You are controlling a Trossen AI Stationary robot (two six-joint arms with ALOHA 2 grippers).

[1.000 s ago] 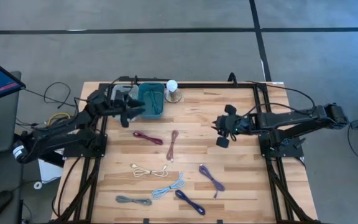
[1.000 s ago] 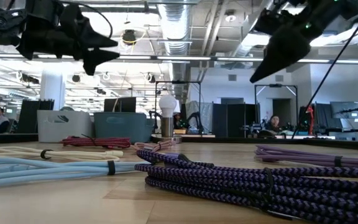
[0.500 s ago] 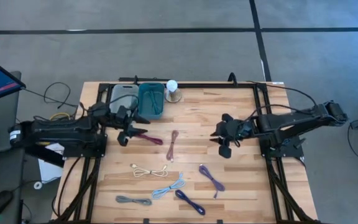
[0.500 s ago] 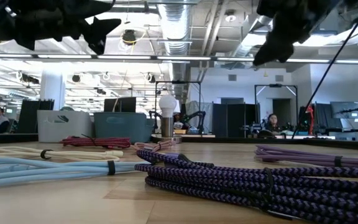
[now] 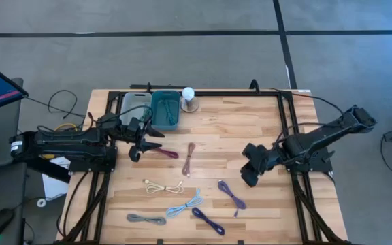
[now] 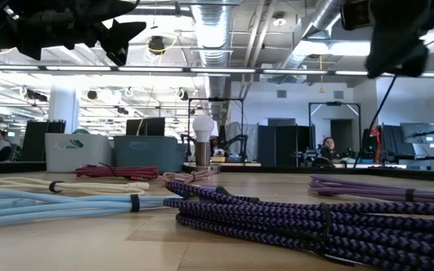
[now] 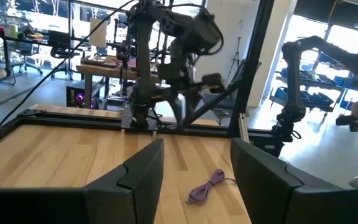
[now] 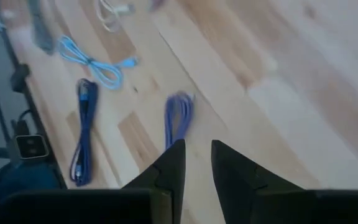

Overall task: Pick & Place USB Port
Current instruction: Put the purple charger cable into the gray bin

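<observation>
Several coiled USB cables lie flat on the wooden table: maroon (image 5: 162,150), pink (image 5: 190,158), cream (image 5: 163,187), light blue (image 5: 184,204), grey (image 5: 145,219), dark blue (image 5: 207,220) and purple (image 5: 231,195). My left gripper (image 5: 145,143) hangs open above the table's left part, just near of the teal bin (image 5: 165,109), pointing toward the right edge; nothing is between its fingers (image 7: 142,177). My right gripper (image 5: 250,169) hovers right of centre, slanting down, above and beyond the purple cable (image 8: 179,121). Its fingers (image 8: 169,165) stand narrowly apart and hold nothing.
A grey bin (image 5: 133,105) and the teal bin stand at the far left, with a light bulb on a round base (image 5: 188,96) beside them. Black frame rails (image 5: 288,136) run along the table's left, right and far sides. Bare wood spans the far right part.
My left gripper has swung from over the teal bin toward the near edge, then kept still. My right gripper has gone toward the near edge, rolling its wrist and tipping further downward. No cable has moved.
</observation>
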